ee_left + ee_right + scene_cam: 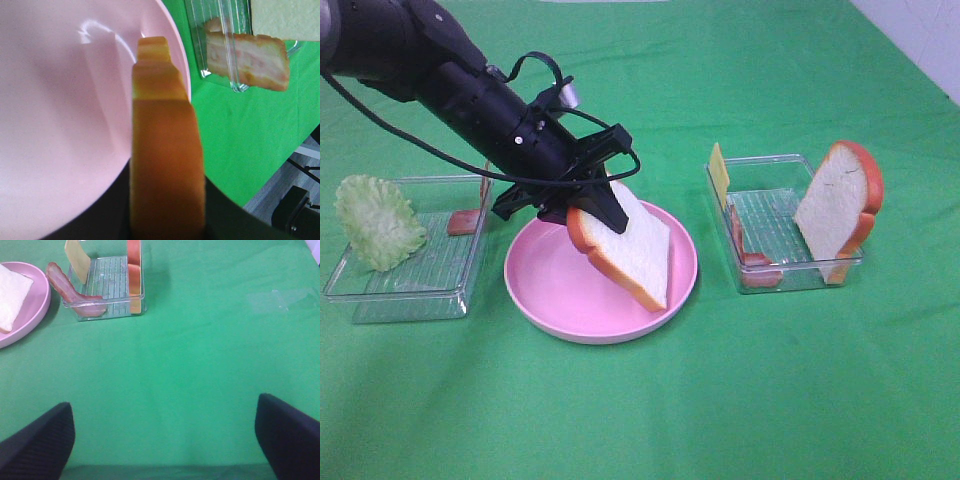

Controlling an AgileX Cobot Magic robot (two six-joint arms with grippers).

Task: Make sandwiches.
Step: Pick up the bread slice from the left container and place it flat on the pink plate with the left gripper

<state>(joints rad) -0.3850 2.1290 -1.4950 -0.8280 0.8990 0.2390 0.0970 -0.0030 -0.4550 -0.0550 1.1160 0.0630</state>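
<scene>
Exterior high: left end effector (pixel 603 205) clamps bread slice (pixel 632 255), tilted over pink plate (pixel 545 290), likely base layer; right end effector (pixel 165 439) wide, idle.

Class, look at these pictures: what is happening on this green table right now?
The left gripper holds one bread slice tilted over the pink plate. The right gripper hangs open above the green cloth. Lettuce, bacon, cheese and the second bread slice sit in the clear trays.

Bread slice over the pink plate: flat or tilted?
Tilted. The left gripper holds the bread slice by its upper crust; it slopes down toward the pink plate. Whether it touches: cannot tell.
</scene>
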